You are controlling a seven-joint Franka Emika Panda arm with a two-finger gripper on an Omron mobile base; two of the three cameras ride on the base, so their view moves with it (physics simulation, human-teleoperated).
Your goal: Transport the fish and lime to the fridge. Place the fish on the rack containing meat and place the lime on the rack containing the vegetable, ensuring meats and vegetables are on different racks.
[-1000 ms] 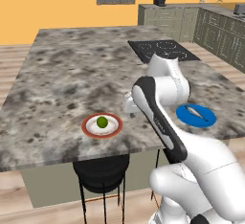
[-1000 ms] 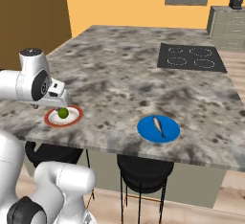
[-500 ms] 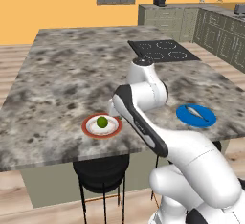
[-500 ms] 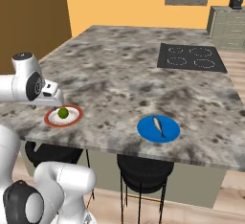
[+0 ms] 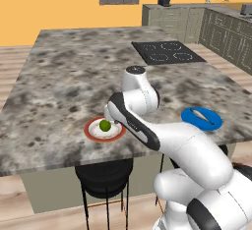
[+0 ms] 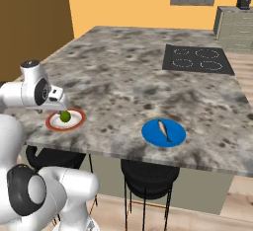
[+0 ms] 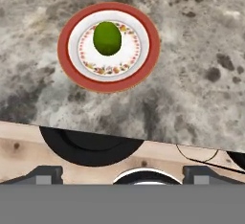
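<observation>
Swung nearer the lime (image 7: 107,38) since before, gripper (image 7: 122,171) with jaws apart: centre above, descend straight, then close gently.

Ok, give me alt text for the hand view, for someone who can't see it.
A green lime sits in the middle of a red-rimmed plate on a mottled grey stone counter, seen from above. Below the counter's edge are a wood floor and a black stool seat.
</observation>
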